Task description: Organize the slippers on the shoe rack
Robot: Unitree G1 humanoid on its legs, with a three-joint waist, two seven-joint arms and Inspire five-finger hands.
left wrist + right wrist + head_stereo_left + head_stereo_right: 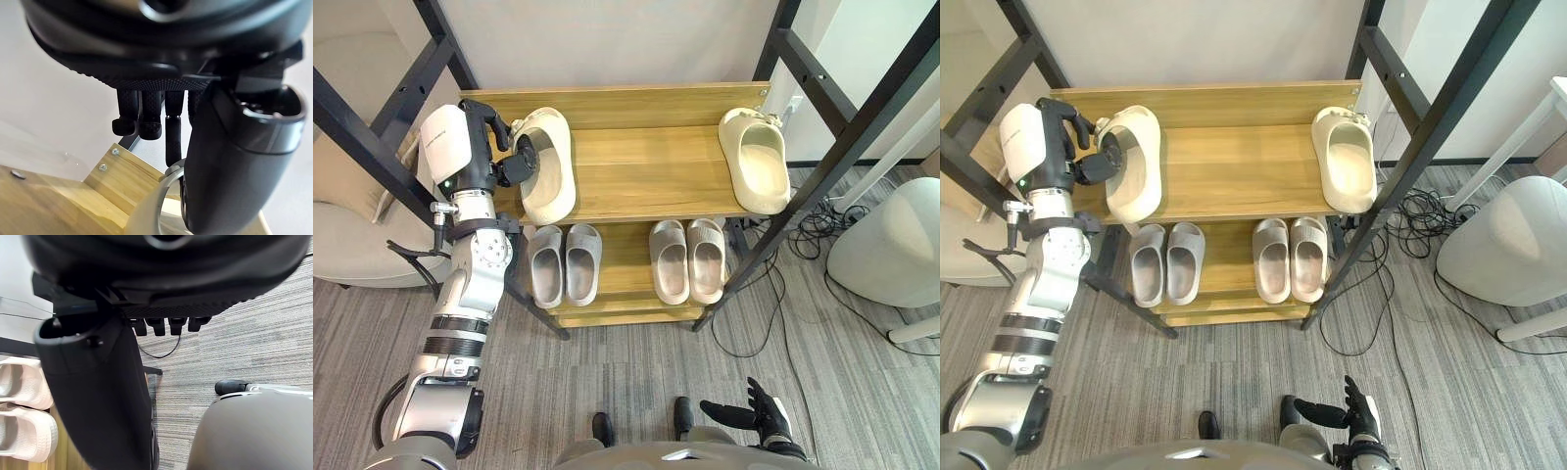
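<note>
The wooden shoe rack [646, 166] has two shelves. On the left of its top shelf a cream slipper [548, 162] sits upright on its sole. My left hand [512, 157] is shut on that slipper's left rim. In the left wrist view the rim [149, 213] sits between the thumb [234, 161] and the curled fingers [146, 115]. Its mate, a second cream slipper [754, 162], lies flat at the right end of the top shelf. My right hand [756, 411] hangs low over the carpet, open and holding nothing.
The lower shelf carries a grey pair [565, 262] and a beige pair [688, 259]. Black metal frame bars [803, 127] slant past both sides of the rack. Cables [803, 235] lie on the carpet at the right, near a white rounded seat [886, 245]. A pale chair [352, 225] stands at the left.
</note>
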